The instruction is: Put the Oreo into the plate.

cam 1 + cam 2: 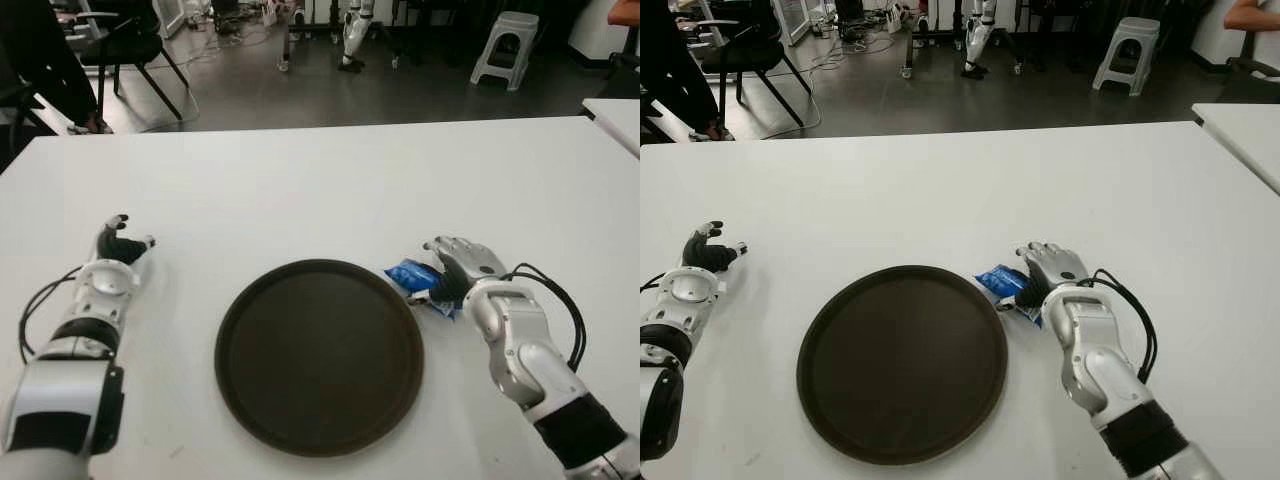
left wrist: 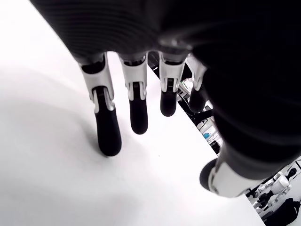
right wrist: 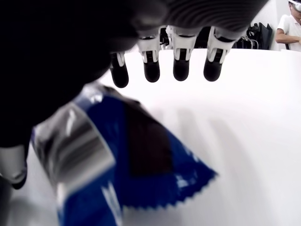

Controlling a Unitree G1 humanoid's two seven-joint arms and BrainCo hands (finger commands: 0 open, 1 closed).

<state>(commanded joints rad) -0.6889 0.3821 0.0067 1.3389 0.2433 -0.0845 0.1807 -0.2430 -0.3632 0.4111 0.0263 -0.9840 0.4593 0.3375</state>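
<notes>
From the left eye view, the dark round plate (image 1: 320, 355) lies on the white worktop (image 1: 320, 180) in front of the robot, with nothing on it. The blue Oreo pack (image 1: 412, 276) lies on the worktop just beside the plate's right rim, and the right hand (image 1: 455, 268) sits over its outer end — placed there, it seems, to gather the pack for the short carry inward. The left hand (image 1: 115, 250) shows well to the left of the plate, idle.

The right eye view gives the same layout: the Oreo pack (image 1: 1002, 284) is near the plate (image 1: 902, 362) rim without clearly overlapping it, and bare worktop stretches beyond and to the right, so there is ample room to lift and swing across.

In the left wrist view, the left hand's fingers (image 2: 106, 127) hang relaxed and spread above bare white surface, holding nothing.

In the right wrist view, the pack (image 3: 122, 165) fills the space under the palm while the fingertips (image 3: 181, 66) stay extended past it, not wrapped round. The thumb side may be touching the wrapper — the near edge is too dark to tell — but no closed grasp shows.
</notes>
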